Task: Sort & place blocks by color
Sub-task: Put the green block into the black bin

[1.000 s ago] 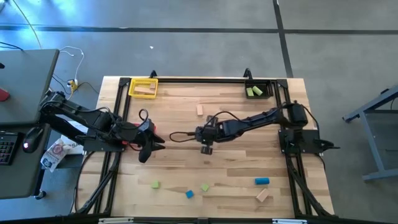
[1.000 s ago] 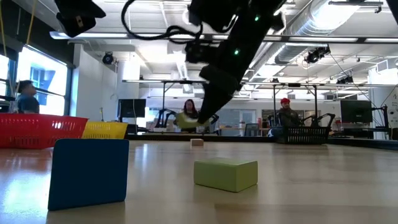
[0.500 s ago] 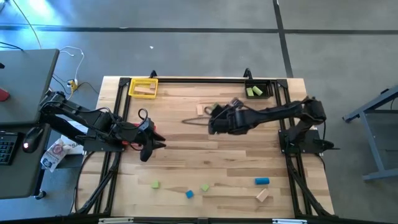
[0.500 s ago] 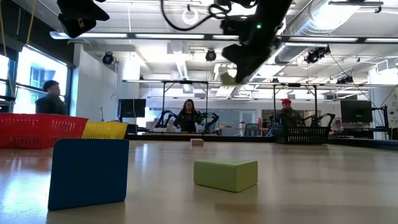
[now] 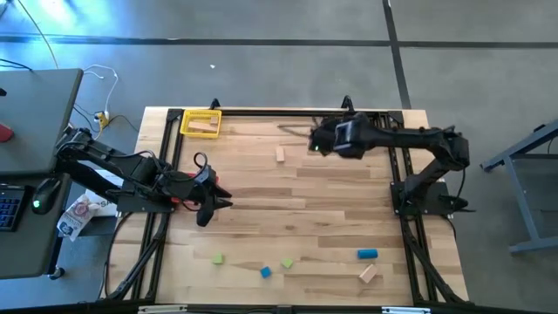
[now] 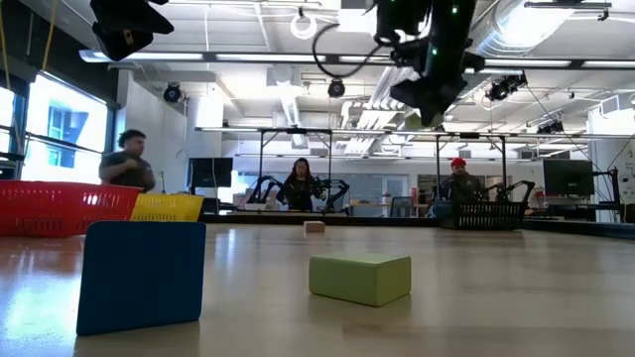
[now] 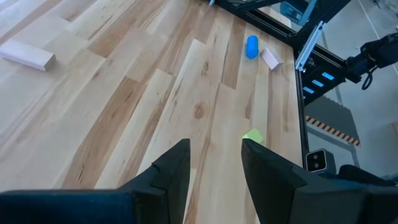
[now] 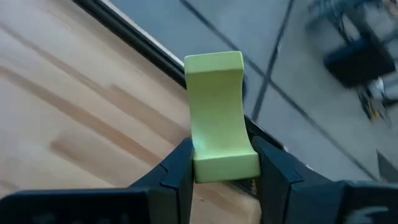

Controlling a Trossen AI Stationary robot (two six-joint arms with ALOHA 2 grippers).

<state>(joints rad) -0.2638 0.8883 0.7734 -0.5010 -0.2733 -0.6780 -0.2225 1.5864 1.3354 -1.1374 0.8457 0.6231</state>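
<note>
Clamped between your right gripper's [image 8: 217, 168] two dark fingers is a light green block [image 8: 217, 115], a smooth piece with a concave, curved face and squared ends, standing up out of the jaws. Your right arm reaches across the far side of the table [image 5: 261, 174], its gripper in the air near the far edge, close to the black bin [image 5: 364, 127] in the far right corner. Your left gripper [image 7: 211, 168] sits high over the left side of the table with its jaws parted and nothing between them. You have other blocks scattered on the wood: a tan block [image 5: 280, 154] lies alone near the middle of the far half; along the near edge lie a green block [image 5: 217, 259], a blue block [image 5: 265, 272], another green block [image 5: 287, 262], a blue bar [image 5: 367, 254] and a tan bar [image 5: 369, 274] just beside it. The yellow bin [image 5: 200, 122] at the far left holds tan wood. From the low view you see a blue cube [image 6: 142, 273] and a green slab [image 6: 360, 277] close to the camera, with people in the room behind.
</note>
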